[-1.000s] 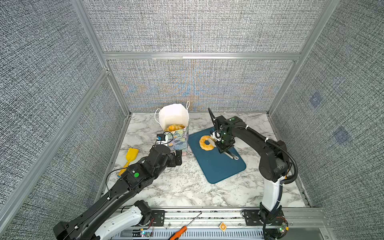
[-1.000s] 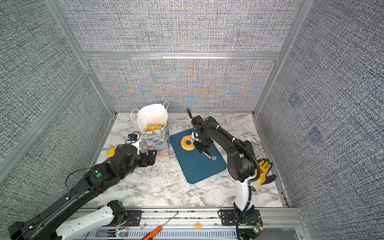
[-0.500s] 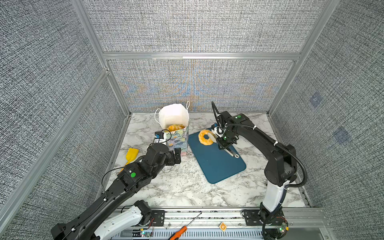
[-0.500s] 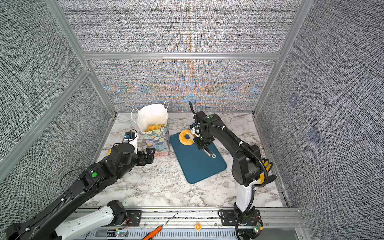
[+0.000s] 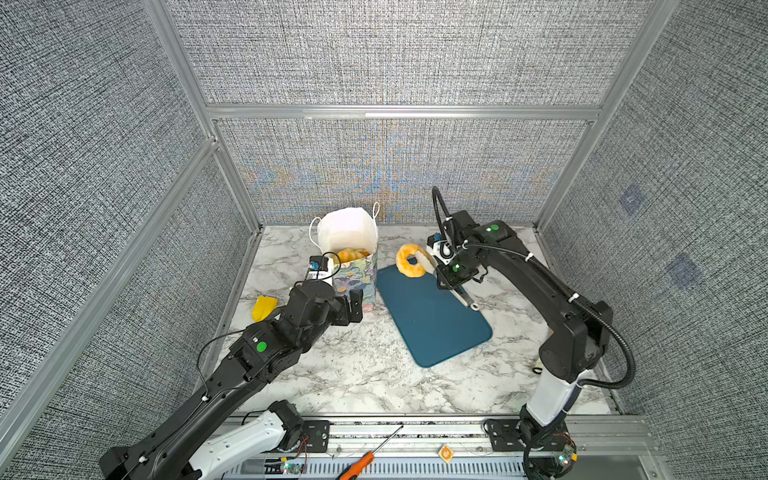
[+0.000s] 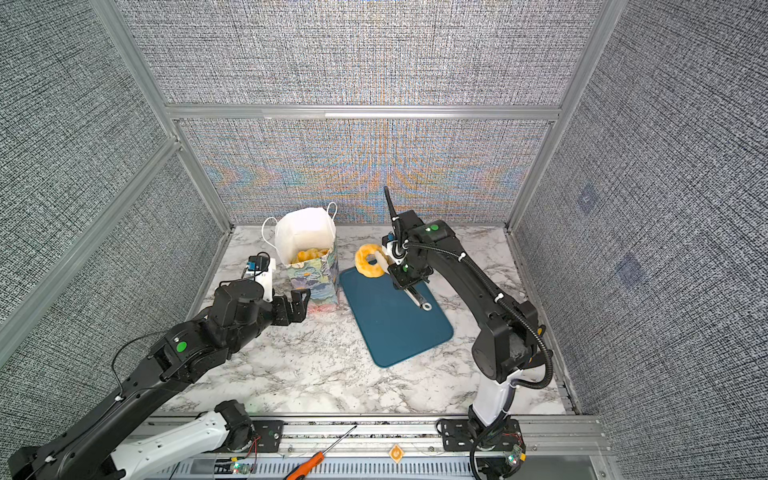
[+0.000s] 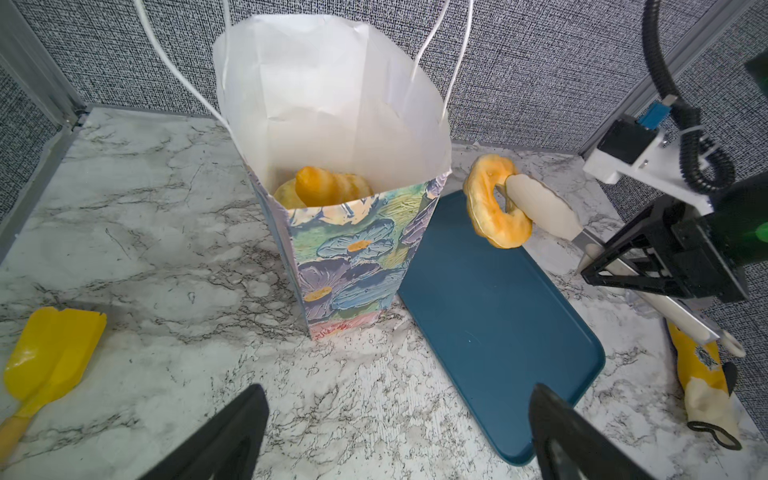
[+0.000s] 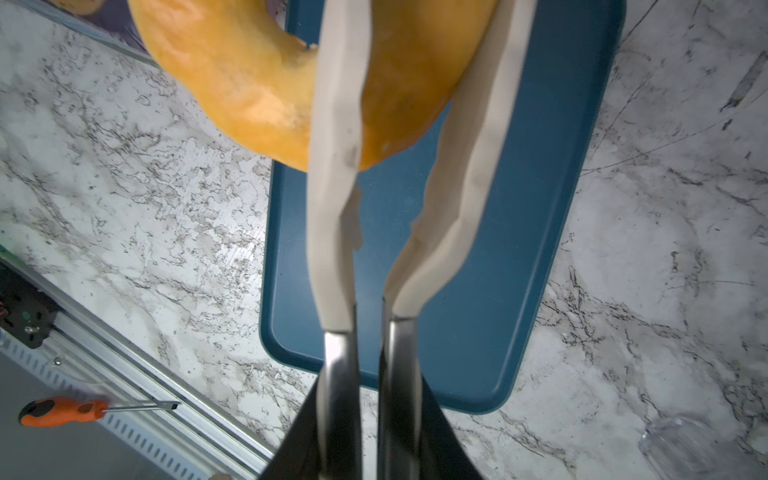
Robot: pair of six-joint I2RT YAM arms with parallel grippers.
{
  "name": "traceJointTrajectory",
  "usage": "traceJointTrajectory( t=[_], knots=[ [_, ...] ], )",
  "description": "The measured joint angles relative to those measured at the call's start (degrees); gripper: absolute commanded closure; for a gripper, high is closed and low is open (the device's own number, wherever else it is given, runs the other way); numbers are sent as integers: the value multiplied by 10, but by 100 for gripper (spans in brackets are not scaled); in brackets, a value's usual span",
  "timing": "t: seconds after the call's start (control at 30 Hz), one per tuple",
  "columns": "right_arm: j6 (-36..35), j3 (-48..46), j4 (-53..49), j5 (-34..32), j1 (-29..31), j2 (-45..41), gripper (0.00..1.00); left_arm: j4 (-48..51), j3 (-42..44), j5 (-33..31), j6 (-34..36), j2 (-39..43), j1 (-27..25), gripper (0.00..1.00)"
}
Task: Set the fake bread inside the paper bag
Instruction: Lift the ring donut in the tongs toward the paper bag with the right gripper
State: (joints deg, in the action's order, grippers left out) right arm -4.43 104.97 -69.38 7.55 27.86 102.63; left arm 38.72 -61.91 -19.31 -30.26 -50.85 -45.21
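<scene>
One glossy ring doughnut [image 5: 411, 261] hangs in cream tongs [image 7: 540, 203] squeezed by my right gripper [image 5: 452, 277]; my left gripper [image 7: 397, 392] has its jaws spread wide.

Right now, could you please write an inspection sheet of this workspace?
Surface: marble table; dark blue tray lying flat right of the bag.
Job's things: paper bag upright, open, pastries inside; ring doughnut pinched in tongs, in the air beside the bag.
Clutter: yellow scoop, yellow glove, orange screwdriver on the front rail.
Grippers: left gripper open, empty, raised near the bag; right gripper shut on the tongs.
Cables: black hose along the right arm; thin wire on the left arm.
Surroundings: grey fabric walls, aluminium frame.
</scene>
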Motion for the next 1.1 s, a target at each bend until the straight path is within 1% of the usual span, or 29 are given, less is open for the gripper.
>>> traceJointTrajectory(
  t=[0.53,0.83,1.1],
  knots=[
    [30,85,-11,40,14,-35,71,28,-60,-2,33,-12,4,1],
    [48,125,-5,59,39,-49,70,47,-93,-9,45,-15,17,1],
    [68,172,12,62,83,-33,71,52,-112,-13,59,-18,38,1]
  ],
)
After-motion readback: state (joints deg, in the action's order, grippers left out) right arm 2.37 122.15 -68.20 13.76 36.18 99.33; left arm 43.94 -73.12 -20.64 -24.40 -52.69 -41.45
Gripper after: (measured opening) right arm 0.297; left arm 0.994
